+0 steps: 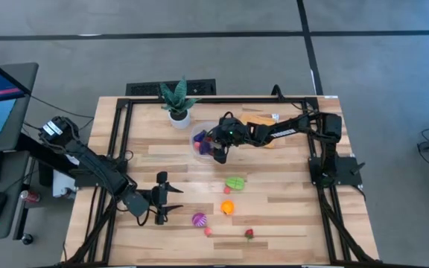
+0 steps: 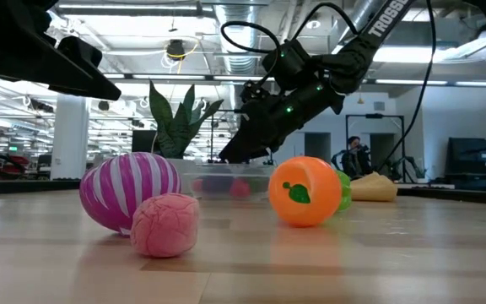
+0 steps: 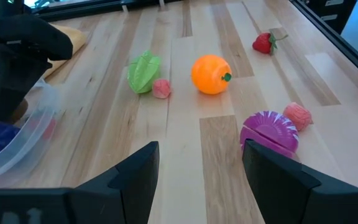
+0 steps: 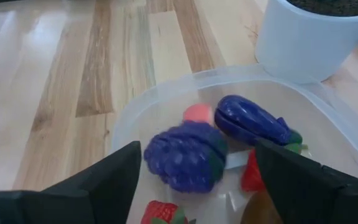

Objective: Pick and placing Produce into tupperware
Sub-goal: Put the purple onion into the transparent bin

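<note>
Round clear plastic tub point(image 4: 166, 112), beside the white plant pot point(image 4: 316, 34) at the table's far side: holds a purple grape cluster point(image 4: 185, 155), a purple aubergine point(image 4: 250, 121), a pink piece point(image 4: 197, 113) and red pieces point(image 4: 163, 211). Right gripper point(image 1: 218, 152) over the tub, fingers apart, nothing between them. Loose on the pale wooden table point(image 1: 289, 193): green leafy vegetable point(image 1: 235, 182), orange fruit with a green leaf point(image 1: 227, 208), purple-and-white striped vegetable point(image 1: 199, 219), small pink lump point(image 3: 298, 115), red strawberry point(image 1: 249, 234). Left gripper point(image 1: 162, 197) near the table's front-left, fingers apart, empty.
</note>
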`<state>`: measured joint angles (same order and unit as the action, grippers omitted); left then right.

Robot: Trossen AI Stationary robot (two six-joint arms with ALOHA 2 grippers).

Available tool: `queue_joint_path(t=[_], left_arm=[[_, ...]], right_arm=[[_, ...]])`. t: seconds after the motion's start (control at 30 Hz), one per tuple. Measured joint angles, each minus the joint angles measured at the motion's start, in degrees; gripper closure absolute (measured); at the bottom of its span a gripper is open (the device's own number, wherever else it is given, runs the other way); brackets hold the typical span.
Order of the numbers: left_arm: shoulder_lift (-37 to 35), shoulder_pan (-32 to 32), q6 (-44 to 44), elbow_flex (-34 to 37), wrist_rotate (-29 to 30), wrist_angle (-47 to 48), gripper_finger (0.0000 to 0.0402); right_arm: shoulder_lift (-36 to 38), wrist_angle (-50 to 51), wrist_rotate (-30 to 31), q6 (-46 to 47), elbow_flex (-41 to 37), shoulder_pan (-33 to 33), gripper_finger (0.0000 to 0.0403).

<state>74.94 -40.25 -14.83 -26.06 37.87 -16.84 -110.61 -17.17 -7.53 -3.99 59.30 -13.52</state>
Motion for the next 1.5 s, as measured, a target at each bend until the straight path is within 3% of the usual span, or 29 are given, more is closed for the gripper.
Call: queue_joint_path(t=[0.17,0.4,0.6,0.9,1.2,1.5], left_arm=[[-0.02,-0.02,-0.72,0.0,0.2,0.94,0.018],[-0.02,-0.01,-1.05,0.0,0.52,1.68,0.018],[0.09,0.0,-1.07,0.0,0.34,1.7,0.018],[0.83,-0.63,-1.15,0.18,-5.67,-3.98,0.018],[12.6,-1.48,-3.32,3.63,-7.34,-22.82,0.018],[23.2,-1.48,-3.45,3.58,-10.33,-38.5,0.018]], right_arm=[[0.02,-0.97,0.0,-0.11,0.0,0.05,0.0045],[3.52,0.39,0.02,-2.48,0.22,2.26,0.0053],[11.22,9.49,0.03,-2.52,0.18,5.34,0.0057],[20.05,26.56,0.75,1.55,0.18,14.46,0.0056],[25.71,37.19,15.98,9.32,0.18,27.49,0.0053],[28.33,41.37,33.03,16.49,0.18,40.71,0.0052]])
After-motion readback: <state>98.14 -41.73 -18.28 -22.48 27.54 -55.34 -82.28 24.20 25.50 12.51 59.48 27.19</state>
